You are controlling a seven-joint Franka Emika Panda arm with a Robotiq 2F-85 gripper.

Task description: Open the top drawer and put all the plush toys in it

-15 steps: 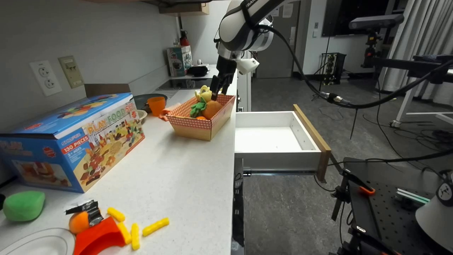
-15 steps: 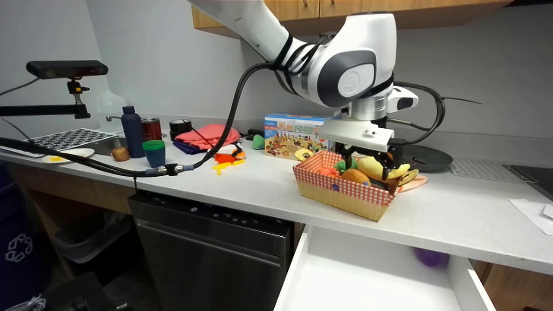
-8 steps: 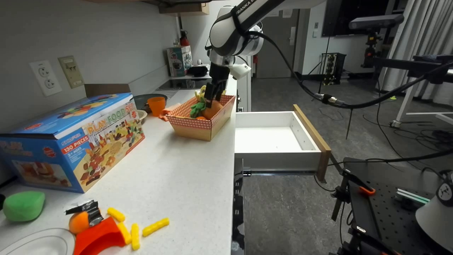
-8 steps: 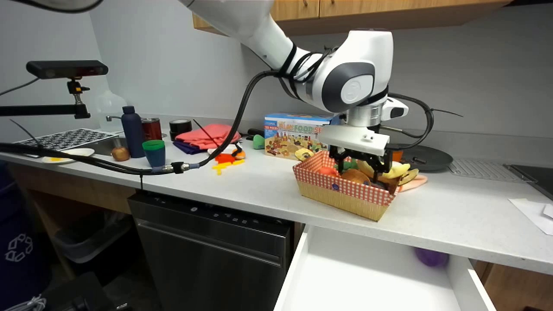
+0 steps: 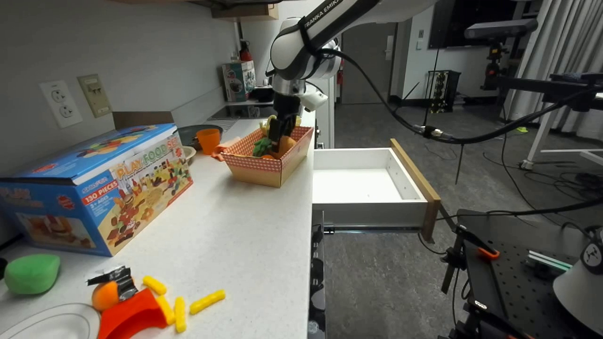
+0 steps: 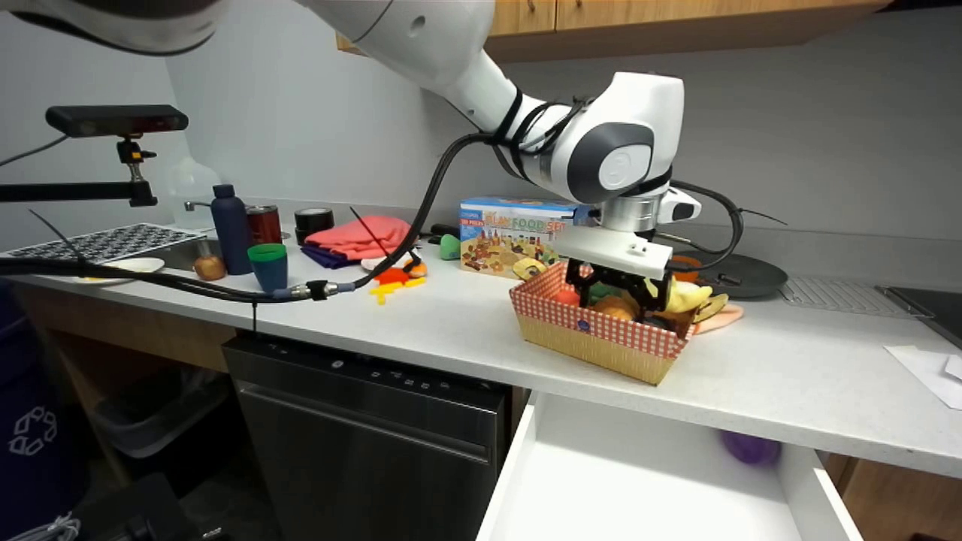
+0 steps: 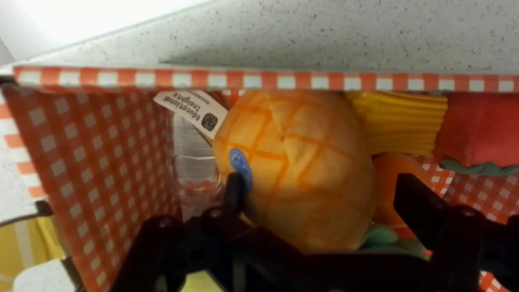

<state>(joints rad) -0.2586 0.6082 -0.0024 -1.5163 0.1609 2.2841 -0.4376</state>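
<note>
In the wrist view an orange plush toy (image 7: pixel 292 150), patterned like a pineapple, lies in the checked basket (image 6: pixel 586 353). My gripper (image 7: pixel 320 188) points down into the basket, open, its jaws on either side of that toy. One finger (image 7: pixel 234 188) overlaps the toy's blue oval label; whether it touches cannot be told. Between the other finger and the toy a gap shows. Green leafy parts (image 7: pixel 381 237) lie beneath the gripper. A yellow plush toy (image 6: pixel 685 298) rests at the basket's end, partly hidden. The top drawer (image 5: pixel 358 186) stands pulled out below the counter, with a purple item (image 6: pixel 751 446) inside.
Around the toy in the basket are a yellow ridged piece (image 7: pixel 399 121), a red piece (image 7: pixel 478 125) and a clear container (image 7: pixel 194 162). A play food box (image 5: pixel 118 188) and a pan (image 6: pixel 751 276) stand behind. Yellow pieces (image 5: pixel 207 301) and a green item (image 5: pixel 32 274) lie farther along the counter.
The arm has come down and over into the basket, so the open jaws now straddle the orange plush toy. The basket and drawer have stayed put.
</note>
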